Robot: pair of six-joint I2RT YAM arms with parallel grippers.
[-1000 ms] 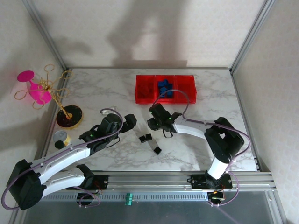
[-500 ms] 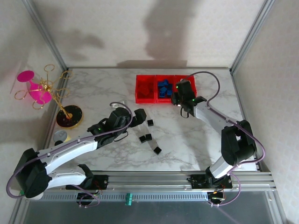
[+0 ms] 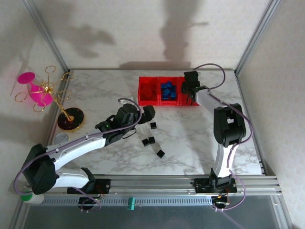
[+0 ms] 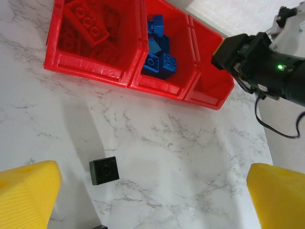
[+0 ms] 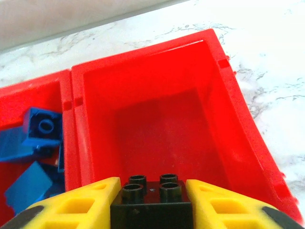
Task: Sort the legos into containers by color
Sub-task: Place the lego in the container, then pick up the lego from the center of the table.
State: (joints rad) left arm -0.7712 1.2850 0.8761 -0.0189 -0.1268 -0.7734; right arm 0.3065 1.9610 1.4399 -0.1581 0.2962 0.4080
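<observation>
Three joined red containers stand at the back of the table. The left one holds red legos, the middle one blue legos. The right one shows a bare floor. My right gripper hovers over this right container, shut on a black lego with four studs up. My left gripper is open over the marble, nothing between its yellow fingers. One black lego lies just ahead of it. Three black legos rest mid-table.
A gold wire stand with a pink glass and its round black disc base sit at the left edge. A small round grey object lies near it. Metal frame posts border the table.
My right arm carried the black lego from mid-table back to the right container. My left gripper slid right and forward toward the loose black legos, staying open.
</observation>
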